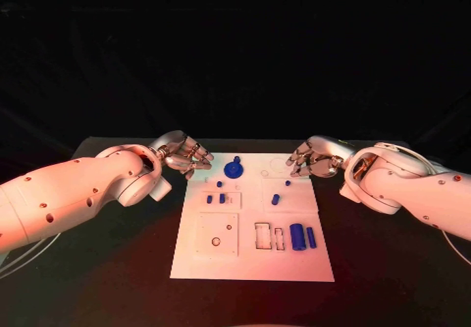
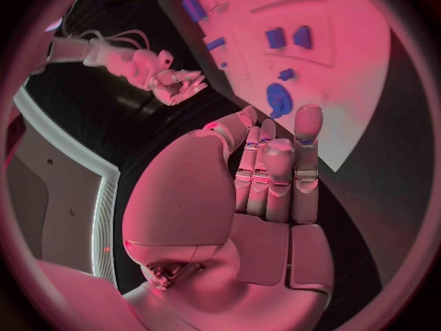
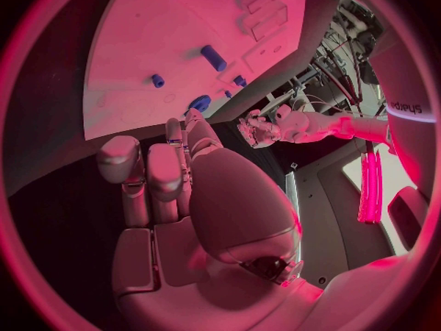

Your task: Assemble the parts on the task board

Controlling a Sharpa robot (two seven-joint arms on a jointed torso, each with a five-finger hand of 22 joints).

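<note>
The white rectangular task board [image 1: 252,262] lies centred on the black table [image 1: 118,286], with small blue plastic parts on it: a round blue disc [image 1: 233,168] at 12 o'clock, a large blue cylinder [image 1: 297,236] at 4 o'clock. The left hand [image 1: 184,154] hangs off the board's 11 o'clock corner, empty, fingers loosely curled. The right hand [image 1: 312,161] sits at the 1 o'clock corner, likewise empty and half-curled. Judgement: no part is yet taken; descend vertically onto one piece, fingers spread beforehand. Bare table at 3 and 9 o'clock gives room for both arms.

A black table [image 1: 118,272] carries the white task board [image 1: 250,262], lying flat at its middle.
</note>
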